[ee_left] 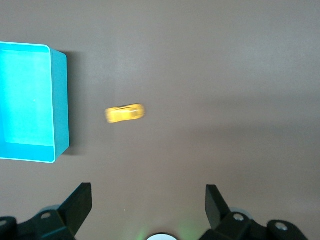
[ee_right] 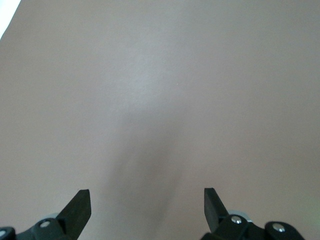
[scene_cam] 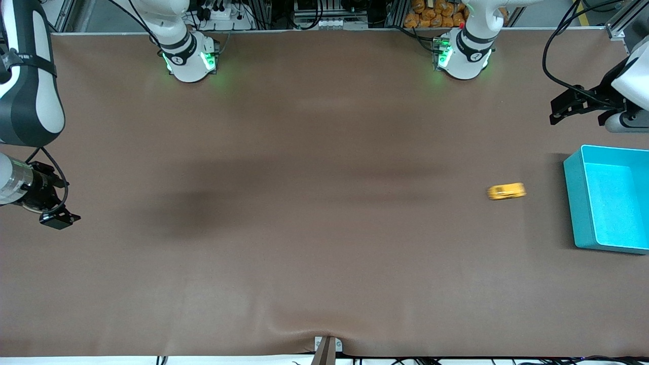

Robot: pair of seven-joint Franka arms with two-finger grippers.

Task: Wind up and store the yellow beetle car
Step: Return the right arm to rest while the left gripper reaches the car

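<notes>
While the yellow beetle car rolls on the table just beside the empty teal bin, winding looks done: only storing remains. Right end effector waits spread over its table end; left end effector, spread and empty, hangs near the bin.

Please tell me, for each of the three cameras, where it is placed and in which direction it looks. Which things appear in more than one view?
Front view: high across the table, facing both arm bases; shows the left end effector, right end effector, yellow beetle car and teal bin.
Left wrist view: looks down past its open fingers at the car beside the bin.
Right wrist view: looks down past open fingers at bare table.
Shared: front and left wrist views both show car and bin.
</notes>
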